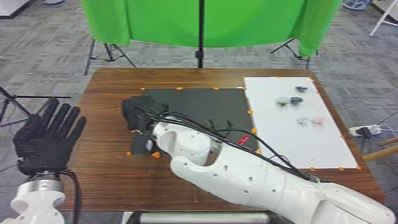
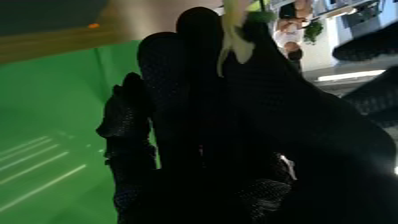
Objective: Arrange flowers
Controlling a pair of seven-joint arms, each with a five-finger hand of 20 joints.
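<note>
My right hand (image 1: 140,111) is over the left edge of the black mat (image 1: 200,97) in the head view. In the right wrist view, a pale yellowish flower (image 2: 235,37) with a bit of green is pinched between the thumb and a finger of my right hand (image 2: 173,100). My left hand (image 1: 49,140) stands off the table's left side, its fingers straight and spread. On the white board (image 1: 280,135) lie a dark flower (image 1: 296,101), a pale green one (image 1: 282,101) and a pale pink one (image 1: 317,121). Green stems (image 1: 228,125) lie on the mat near my right forearm.
A red piece (image 1: 244,140) rests on the mat beside the right arm's cables. Orange bits (image 1: 179,88) mark the edges of mat and board. Brown tabletop (image 1: 107,170) surrounds them, and a green backdrop (image 1: 147,25) on stands is behind the table.
</note>
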